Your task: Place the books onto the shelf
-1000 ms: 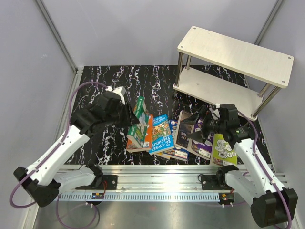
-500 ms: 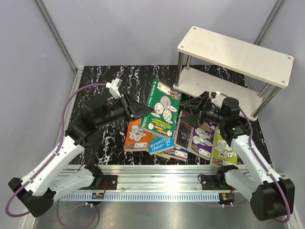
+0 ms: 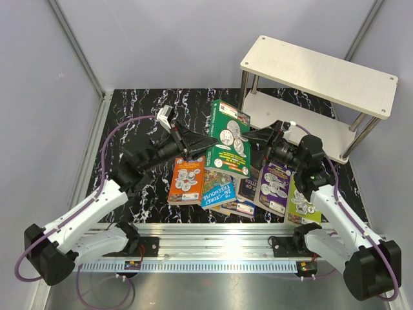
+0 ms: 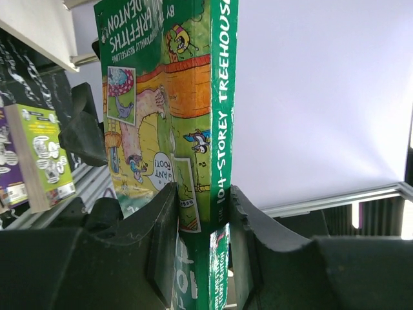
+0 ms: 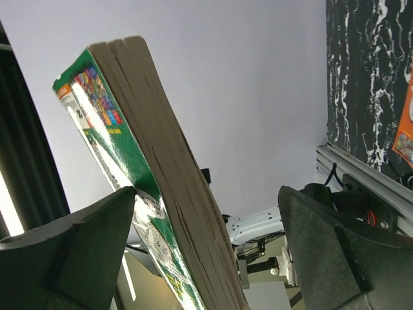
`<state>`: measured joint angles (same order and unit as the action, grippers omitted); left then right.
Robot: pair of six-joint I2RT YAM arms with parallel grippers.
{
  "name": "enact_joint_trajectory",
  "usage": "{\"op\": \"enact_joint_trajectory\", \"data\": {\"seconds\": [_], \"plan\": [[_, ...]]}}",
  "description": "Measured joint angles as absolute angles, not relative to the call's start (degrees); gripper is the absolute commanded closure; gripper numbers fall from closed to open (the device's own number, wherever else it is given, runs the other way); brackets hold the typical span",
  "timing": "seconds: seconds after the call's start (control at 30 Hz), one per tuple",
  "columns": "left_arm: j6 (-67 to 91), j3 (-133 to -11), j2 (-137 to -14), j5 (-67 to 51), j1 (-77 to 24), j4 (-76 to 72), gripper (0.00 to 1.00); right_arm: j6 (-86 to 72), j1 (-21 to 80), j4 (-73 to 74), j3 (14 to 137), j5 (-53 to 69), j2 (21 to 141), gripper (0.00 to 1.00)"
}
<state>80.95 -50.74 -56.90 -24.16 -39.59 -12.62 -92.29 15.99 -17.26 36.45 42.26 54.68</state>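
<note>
Book (image 3: 229, 137) – green (upright) – pinched in left tool (image 3: 208, 141).

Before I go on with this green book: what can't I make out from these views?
Top view: the green book and right gripper cover part of the pile; how many books lie underneath is hidden.
Left wrist: the left gripper hides the book's lower end; only a corner of the shelf shows.
Right wrist: whether its open fingers touch the book is unclear; the shelf is out of frame.
</note>
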Motion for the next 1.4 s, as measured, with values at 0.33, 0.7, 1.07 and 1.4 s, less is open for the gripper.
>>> {"op": "enact_joint_trajectory", "data": {"seconds": [0.33, 0.7, 1.07, 1.4], "plan": [[87.99, -47.11, -59.46, -23.07, -40.23, -26.15, 1.0, -98.74, 17.08, -23.16, 35.97, 39.51, 51.0, 0.21], [89.08, -50.19, -65.04, -22.7, -40.21, -27.59, 0.97, -99.26, 16.73, -20.91, 38.15, 38.06, 48.01, 0.88], [73.8, -63.53, -64.53, -20.32, -41.58, -5.69, 0.25, -75.05, 16.84, 18.55, 75.4, 40.45, 61.3, 1.0], [62.7, -60.84, -50.28, -13.98, -39.97, 16.32, 0.13, -64.14, 0.4, 34.65, 111.26, 46.22, 84.82, 1.0]]}}
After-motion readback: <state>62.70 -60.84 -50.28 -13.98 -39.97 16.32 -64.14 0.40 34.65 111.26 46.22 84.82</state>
